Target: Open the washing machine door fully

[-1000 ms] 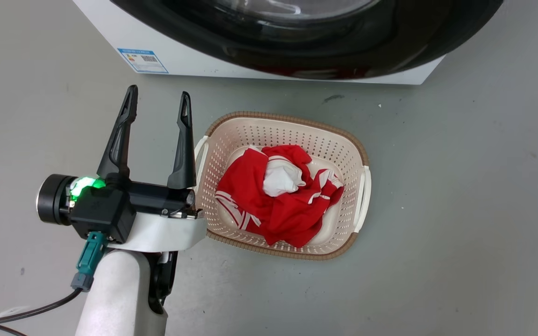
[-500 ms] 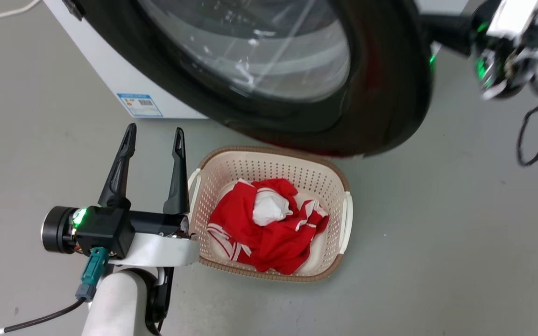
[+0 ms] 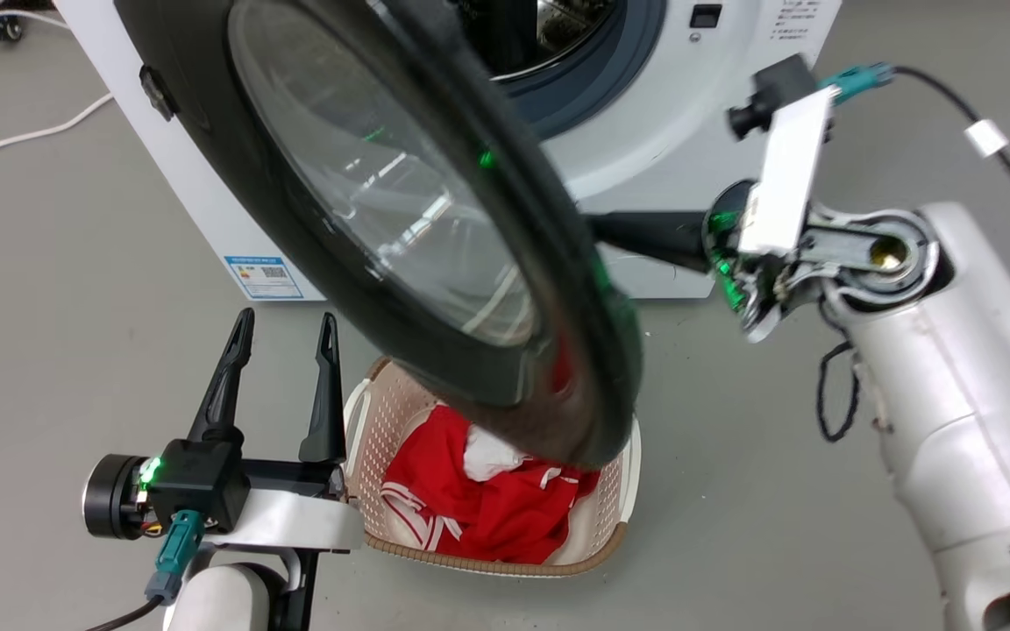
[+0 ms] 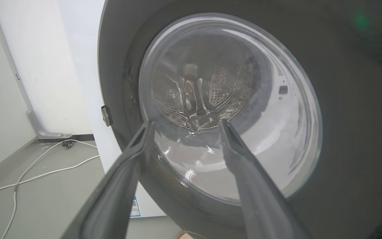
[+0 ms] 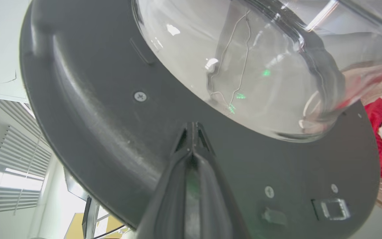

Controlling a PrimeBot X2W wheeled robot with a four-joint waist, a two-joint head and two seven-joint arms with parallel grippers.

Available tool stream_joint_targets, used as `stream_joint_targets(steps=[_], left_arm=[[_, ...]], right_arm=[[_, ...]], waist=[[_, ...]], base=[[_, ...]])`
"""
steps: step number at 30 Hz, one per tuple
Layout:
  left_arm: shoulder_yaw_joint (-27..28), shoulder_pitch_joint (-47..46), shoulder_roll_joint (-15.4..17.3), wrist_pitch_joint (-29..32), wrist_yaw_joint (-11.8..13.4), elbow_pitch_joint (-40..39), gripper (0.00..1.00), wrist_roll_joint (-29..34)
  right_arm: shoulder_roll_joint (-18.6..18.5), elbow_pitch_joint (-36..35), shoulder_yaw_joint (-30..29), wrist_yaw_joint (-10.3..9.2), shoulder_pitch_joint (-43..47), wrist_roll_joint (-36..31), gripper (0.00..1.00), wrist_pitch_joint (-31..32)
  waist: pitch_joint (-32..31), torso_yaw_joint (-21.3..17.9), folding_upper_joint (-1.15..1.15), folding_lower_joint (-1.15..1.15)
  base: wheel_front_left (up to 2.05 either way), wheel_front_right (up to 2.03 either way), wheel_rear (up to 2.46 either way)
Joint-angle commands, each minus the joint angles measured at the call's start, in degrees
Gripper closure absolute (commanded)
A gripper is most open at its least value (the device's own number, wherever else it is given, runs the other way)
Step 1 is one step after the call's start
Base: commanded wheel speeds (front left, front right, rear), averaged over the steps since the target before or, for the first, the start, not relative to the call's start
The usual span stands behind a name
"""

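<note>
My right gripper [image 5: 191, 127], shut and empty, has its tips against the inner face of the round black-rimmed glass door [image 3: 382, 202]. The door stands half open off the white boxy washing machine [image 3: 645, 158]. The next push should go leftward.

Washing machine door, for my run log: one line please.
door: part open | right gripper: shut, at inner rim | left gripper: open, free

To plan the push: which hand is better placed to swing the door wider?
Right hand, probably: shut, it points at the inner face of the door; the open left hand faces its outside.
</note>
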Motion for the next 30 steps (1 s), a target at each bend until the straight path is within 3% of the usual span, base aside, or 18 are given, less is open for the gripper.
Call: stream_joint_targets(steps=[1,18,30], left_arm=[[0.2,0.5,0.2,-0.1,-0.1,0.0,0.0,0.2],[-0.1,2.3,0.0,-0.1,0.0,1.9,0.0,-0.9],[0.8,4.3,-0.1,-0.1,0.6,3.1,0.0,-1.8]], right_arm=[[0.5,-0.7,0.4,0.0,1.5,-0.1,1.0,0.2],[4.0,-6.4,3.5,0.01,9.1,1.0,1.0,-5.2],[4.2,-5.9,-5.7,0.0,18.2,-3.8,1.0,-37.3]], waist=[[-0.5,-0.3,0.0,0.01],[-4.1,0.1,0.0,0.01],[-6.9,-1.2,0.0,0.01]], base=[[0.0,0.0,0.0],[0.0,0.0,0.0],[0.0,0.0,0.0]])
